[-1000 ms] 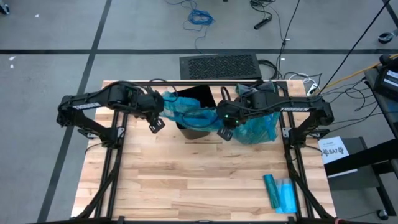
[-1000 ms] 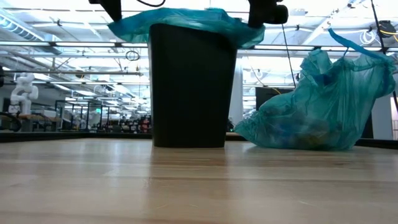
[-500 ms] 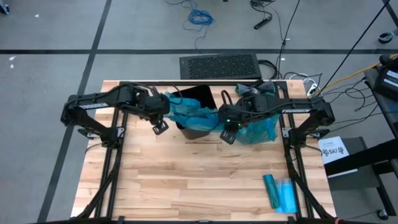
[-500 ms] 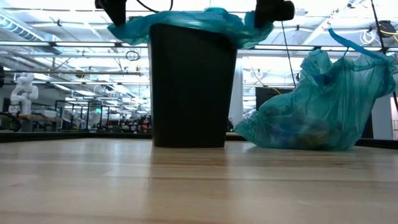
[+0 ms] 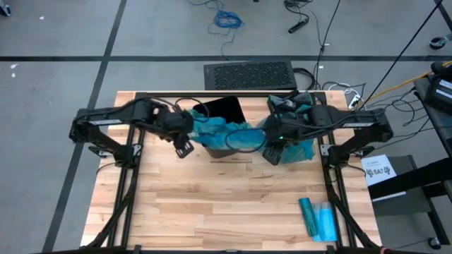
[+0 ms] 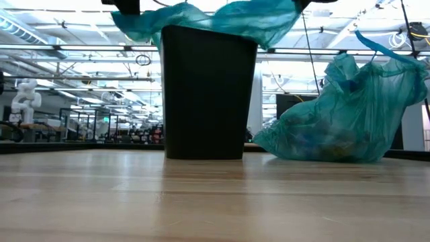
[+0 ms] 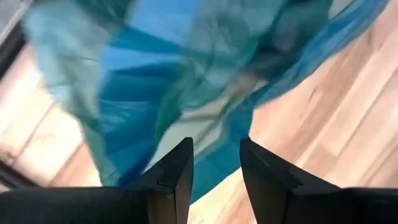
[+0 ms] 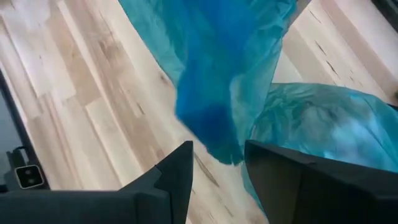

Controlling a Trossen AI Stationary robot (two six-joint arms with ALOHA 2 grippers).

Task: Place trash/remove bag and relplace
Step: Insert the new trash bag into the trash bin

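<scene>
Near tabletop [image 5: 226,204] bare, full bag [image 6: 336,128] beside bin [image 6: 207,94], bag roll [image 5: 318,219] at near right corner

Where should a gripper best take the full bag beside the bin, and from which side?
Grip the full bag at its gathered top, coming from above: the body sags wide on the table, while the top stands up narrow.

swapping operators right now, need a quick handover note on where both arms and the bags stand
Left end effector: at the bin's left rim, part open at the new teal liner.
Right end effector: at the bin's right side, part open at the same liner, which lies over the black bin.
Full tied bag: already out, sitting on the table right of the bin, trash visible inside.
Roll of spare bags: near the table's front right corner.
Left: pull the liner down around the rim on all sides, then release.
</scene>
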